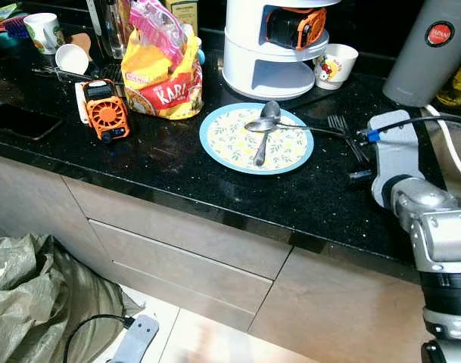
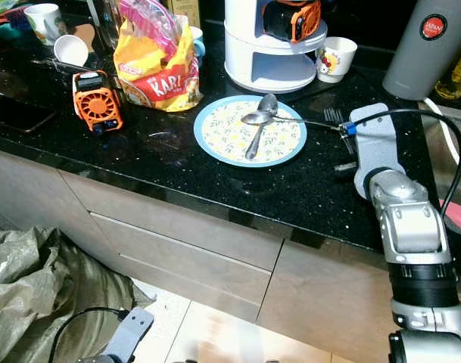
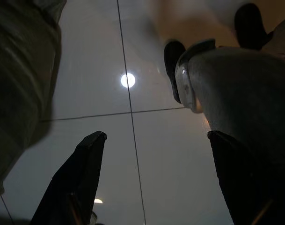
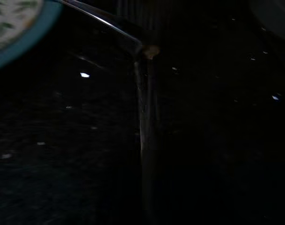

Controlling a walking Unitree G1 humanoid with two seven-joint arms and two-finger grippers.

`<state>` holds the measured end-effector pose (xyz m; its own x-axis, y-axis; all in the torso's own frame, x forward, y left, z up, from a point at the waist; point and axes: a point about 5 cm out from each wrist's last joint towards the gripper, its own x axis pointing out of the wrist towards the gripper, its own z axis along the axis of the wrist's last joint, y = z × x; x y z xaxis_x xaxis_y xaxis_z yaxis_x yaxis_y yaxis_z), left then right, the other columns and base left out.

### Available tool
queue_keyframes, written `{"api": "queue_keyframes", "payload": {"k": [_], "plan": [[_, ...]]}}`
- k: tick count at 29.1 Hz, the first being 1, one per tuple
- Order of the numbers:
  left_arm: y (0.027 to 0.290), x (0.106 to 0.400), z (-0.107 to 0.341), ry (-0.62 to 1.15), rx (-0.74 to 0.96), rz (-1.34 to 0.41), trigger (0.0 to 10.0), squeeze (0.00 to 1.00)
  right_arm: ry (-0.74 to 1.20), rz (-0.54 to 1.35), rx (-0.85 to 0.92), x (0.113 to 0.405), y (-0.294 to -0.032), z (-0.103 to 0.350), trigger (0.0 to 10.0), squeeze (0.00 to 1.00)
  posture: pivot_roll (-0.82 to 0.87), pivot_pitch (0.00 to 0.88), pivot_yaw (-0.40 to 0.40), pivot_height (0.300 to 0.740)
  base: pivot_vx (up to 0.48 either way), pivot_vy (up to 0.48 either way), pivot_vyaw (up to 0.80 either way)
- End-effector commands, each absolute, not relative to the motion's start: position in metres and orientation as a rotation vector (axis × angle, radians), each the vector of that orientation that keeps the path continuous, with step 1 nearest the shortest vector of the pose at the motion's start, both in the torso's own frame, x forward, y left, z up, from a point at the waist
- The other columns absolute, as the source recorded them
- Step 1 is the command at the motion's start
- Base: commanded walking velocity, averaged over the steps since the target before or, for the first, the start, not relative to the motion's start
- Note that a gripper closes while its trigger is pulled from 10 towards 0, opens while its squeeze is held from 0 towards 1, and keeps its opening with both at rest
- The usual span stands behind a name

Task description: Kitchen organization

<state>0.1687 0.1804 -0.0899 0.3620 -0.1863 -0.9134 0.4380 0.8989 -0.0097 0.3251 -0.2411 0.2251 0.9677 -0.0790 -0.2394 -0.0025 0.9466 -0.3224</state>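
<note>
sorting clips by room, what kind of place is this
Most likely a home kitchen: a black stone countertop over drawer fronts, a floral plate holding two spoons, a fork beside it, and mugs at the back.

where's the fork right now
The fork lies flat on the black countertop toward the robot's right, just right of the floral plate holding two spoons, beside the right gripper.

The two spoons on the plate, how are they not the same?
The first spoon lies wholly on the flowered plate, its bowl pointing toward the white stand. The second spoon lies across it, its bowl on the plate and its handle sticking out past the rim over the black counter. Both are shiny metal and they touch where they cross.
</note>
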Motion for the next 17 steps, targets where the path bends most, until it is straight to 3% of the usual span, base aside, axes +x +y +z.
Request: {"api": "queue_keyframes", "payload": {"k": [1,5,9,10,12,13,14,17], "plan": [[0.175,0.161,-0.093,1.162,0.240,-0.452,10.0,0.00,0.250,0.005,-0.306,0.323,-0.235,0.225,10.0,1.00,0.00,0.092,-0.029,0.740,0.000,0.000,0.00],[0.181,0.159,-0.093,1.165,0.245,-0.451,10.0,0.00,0.226,0.047,-0.268,0.323,-0.229,0.229,10.0,1.00,0.00,0.094,-0.026,0.740,0.000,0.000,0.00],[0.186,0.157,-0.093,1.170,0.253,-0.451,10.0,0.00,0.139,0.144,-0.124,0.322,-0.217,0.245,10.0,1.00,0.00,0.094,-0.026,0.740,0.000,0.000,0.00],[0.186,0.157,-0.094,1.172,0.254,-0.451,10.0,0.00,0.122,0.132,-0.116,0.323,-0.219,0.249,10.0,0.86,0.00,0.094,-0.026,0.740,0.000,0.000,0.00],[0.186,0.157,-0.094,1.172,0.254,-0.451,10.0,0.00,0.122,0.132,-0.116,0.323,-0.219,0.249,10.0,0.86,0.00,0.094,-0.026,0.740,0.000,0.000,0.00],[0.186,0.156,-0.094,1.173,0.255,-0.452,10.0,0.00,0.110,0.117,-0.115,0.323,-0.220,0.251,10.0,0.65,0.00,0.094,-0.026,0.740,0.000,0.000,0.00],[0.186,0.156,-0.094,1.174,0.256,-0.454,10.0,0.00,0.101,0.078,-0.133,0.326,-0.223,0.253,10.0,0.00,0.00,0.097,-0.022,0.740,0.000,0.000,0.00],[0.180,0.157,-0.094,1.175,0.257,-0.463,10.0,0.00,0.099,0.006,-0.158,0.332,-0.227,0.254,10.0,0.00,0.00,0.097,-0.022,0.740,0.000,0.000,0.00]]}}
